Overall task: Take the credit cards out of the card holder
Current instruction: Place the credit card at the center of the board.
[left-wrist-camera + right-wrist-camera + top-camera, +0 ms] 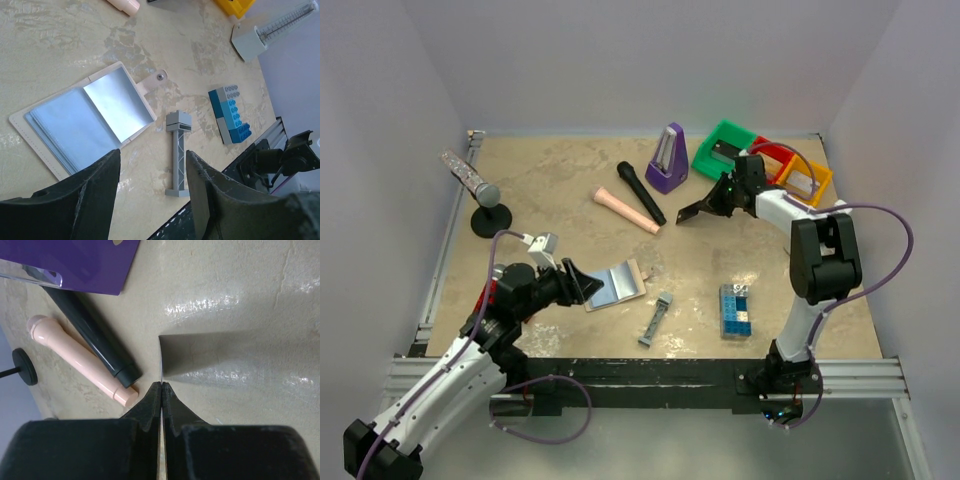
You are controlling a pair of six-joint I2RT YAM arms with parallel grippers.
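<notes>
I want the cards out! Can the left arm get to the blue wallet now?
Probably yes: the left gripper hangs open close to the open wallet, with nothing lying between them.

Light-blue card holder (pixel 616 284) open flat; black credit card (pixel 692 212) in right pincer (pixel 162 390).

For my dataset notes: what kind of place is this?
Probably a robot test cell in a lab: plain walls enclose a tan table, an aluminium rail edges it, and unrelated props lie there, like a purple metronome.
</notes>
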